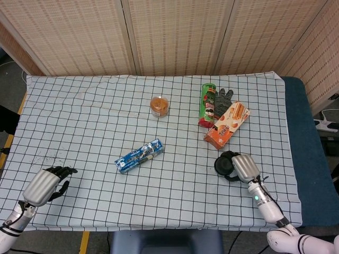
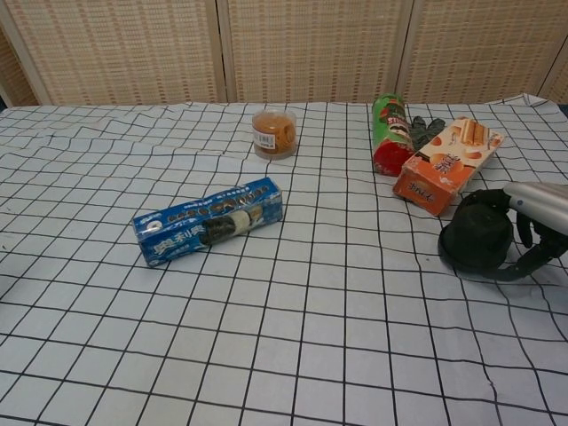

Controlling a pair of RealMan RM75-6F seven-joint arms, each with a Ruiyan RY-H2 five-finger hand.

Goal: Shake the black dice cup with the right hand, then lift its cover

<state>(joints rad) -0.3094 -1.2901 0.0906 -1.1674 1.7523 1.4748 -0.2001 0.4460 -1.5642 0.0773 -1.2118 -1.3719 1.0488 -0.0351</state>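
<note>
The black dice cup stands low at the cloth on the right side of the table, just in front of the orange snack box. My right hand grips it from the right, dark fingers wrapped around its base. My left hand rests at the near left corner of the table, fingers curled in with nothing in them; the chest view does not show it.
An orange snack box, a green chip can and a grey glove lie behind the cup. A small jar stands mid-back. A blue biscuit pack lies centre. Table edge runs close on the right.
</note>
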